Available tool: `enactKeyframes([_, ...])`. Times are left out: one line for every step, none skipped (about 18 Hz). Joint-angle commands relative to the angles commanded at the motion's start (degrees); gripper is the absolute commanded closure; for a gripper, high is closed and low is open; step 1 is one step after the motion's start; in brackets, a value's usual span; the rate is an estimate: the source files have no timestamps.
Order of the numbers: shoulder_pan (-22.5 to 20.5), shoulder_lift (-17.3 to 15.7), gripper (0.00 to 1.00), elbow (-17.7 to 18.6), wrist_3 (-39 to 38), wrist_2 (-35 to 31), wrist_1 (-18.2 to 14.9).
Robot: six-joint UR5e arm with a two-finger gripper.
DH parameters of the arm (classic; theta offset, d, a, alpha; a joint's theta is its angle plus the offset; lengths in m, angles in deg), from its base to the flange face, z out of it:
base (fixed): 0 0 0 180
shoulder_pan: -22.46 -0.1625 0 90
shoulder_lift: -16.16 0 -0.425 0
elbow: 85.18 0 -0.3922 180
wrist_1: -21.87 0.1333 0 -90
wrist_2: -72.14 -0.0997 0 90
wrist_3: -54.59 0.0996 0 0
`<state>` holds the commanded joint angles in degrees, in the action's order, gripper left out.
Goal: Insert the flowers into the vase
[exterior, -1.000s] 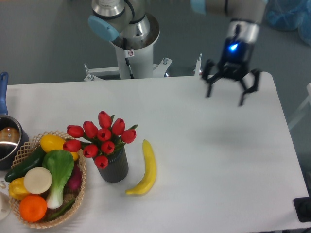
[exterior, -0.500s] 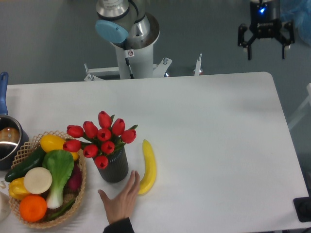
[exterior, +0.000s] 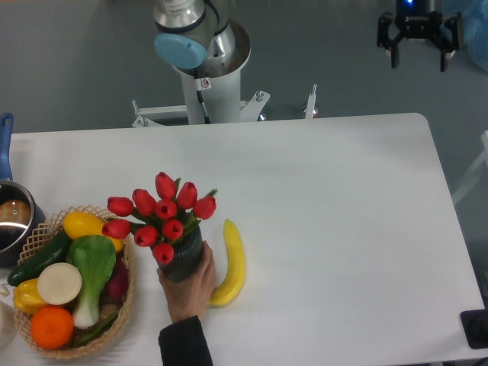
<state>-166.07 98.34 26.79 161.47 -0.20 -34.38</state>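
The flowers (exterior: 162, 216), a bunch of red tulip buds with green leaves, stand in the vase (exterior: 181, 256), a dark ribbed cylinder at the left front of the table. A person's hand (exterior: 189, 284) is wrapped around the vase's lower part from the front. My gripper (exterior: 418, 44) hangs high above the table's far right corner, far from the vase, open with nothing between its fingers.
A yellow banana (exterior: 231, 262) lies just right of the vase. A woven basket (exterior: 126, 296) with vegetables and fruit stands to its left. A pot (exterior: 11, 221) with a blue handle is at the left edge. The arm's base (exterior: 204, 69) rises behind the table.
My gripper moved farther back and to the right, staying high up. A person's hand came in from the front and took hold of the vase, shifting the flowers slightly.
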Motion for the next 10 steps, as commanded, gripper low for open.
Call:
enactKeyframes([0.0,0.0,0.00,0.3,0.0,0.0,0.0])
enactKeyframes([-0.1,0.0,0.00,0.3,0.1,0.0,0.0])
enactKeyframes([-0.1,0.0,0.00,0.3,0.1,0.0,0.0])
enactKeyframes([0.0,0.0,0.00,0.4,0.1,0.0,0.0])
enactKeyframes([0.2,0.0,0.00,0.4,0.2,0.0,0.1])
enactKeyframes([0.3,0.0,0.00,0.4,0.2,0.1,0.1])
enactKeyframes([0.4,0.0,0.00,0.4,0.2,0.1,0.1])
enactKeyframes([0.4,0.0,0.00,0.4,0.3,0.1,0.1])
enactKeyframes([0.4,0.0,0.00,0.4,0.3,0.1,0.1])
enactKeyframes([0.4,0.0,0.00,0.4,0.4,0.0,0.2])
